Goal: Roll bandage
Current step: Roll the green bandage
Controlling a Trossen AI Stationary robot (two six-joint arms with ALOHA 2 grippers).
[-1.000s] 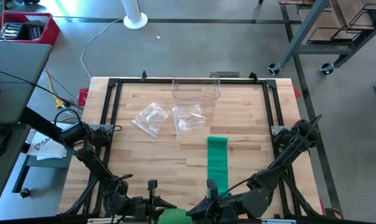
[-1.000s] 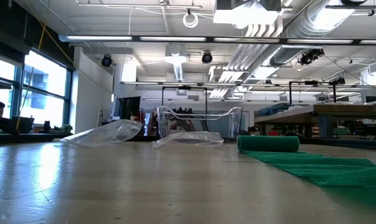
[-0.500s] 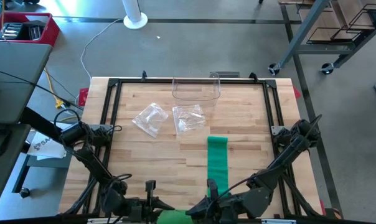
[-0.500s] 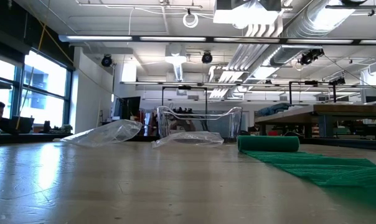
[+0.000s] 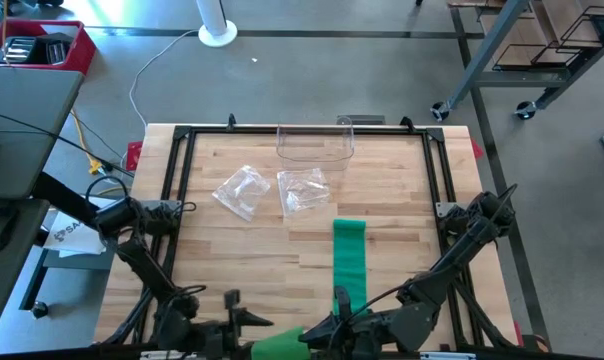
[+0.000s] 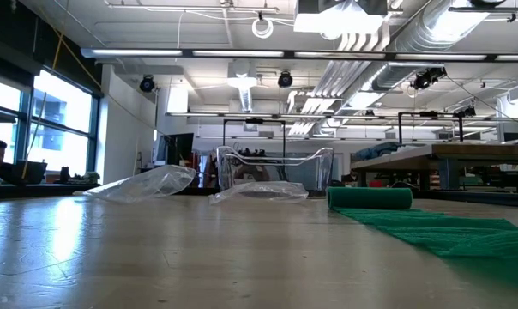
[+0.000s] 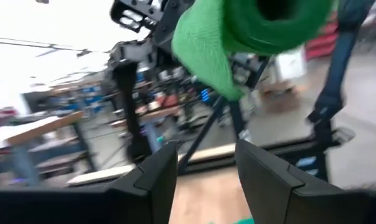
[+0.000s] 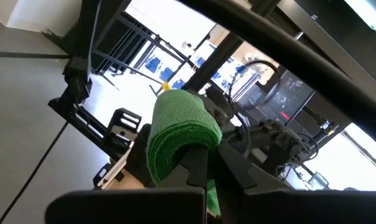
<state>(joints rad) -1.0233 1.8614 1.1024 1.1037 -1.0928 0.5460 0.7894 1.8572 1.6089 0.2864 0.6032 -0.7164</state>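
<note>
Gripping the rolled end of the bandage (image 8: 175, 140), the right gripper (image 5: 334, 332) sits at the table's (image 5: 402, 200) near edge, jaws pinched shut on the green cloth, most likely so the roll keeps its tension and does not spring loose. A separate green strip lies flat across the wood toward the table's middle, and the low view shows its far end curled into a small cylinder. Just beside the roll, also at the near edge, the left gripper (image 5: 232, 318) has its two fingers (image 7: 154, 174) spread apart with nothing between them; in its own wrist view the green roll hangs ahead of the fingertips, apart from them. I would judge it is placed there to take a fresh hold on the roll and turn it while the right one keeps the wound part tight. Only a short flap of the held bandage is not yet wound. Farther off, near the far edge, lie two crumpled bags (image 5: 240, 190) and a clear tub (image 5: 315, 146).
</note>
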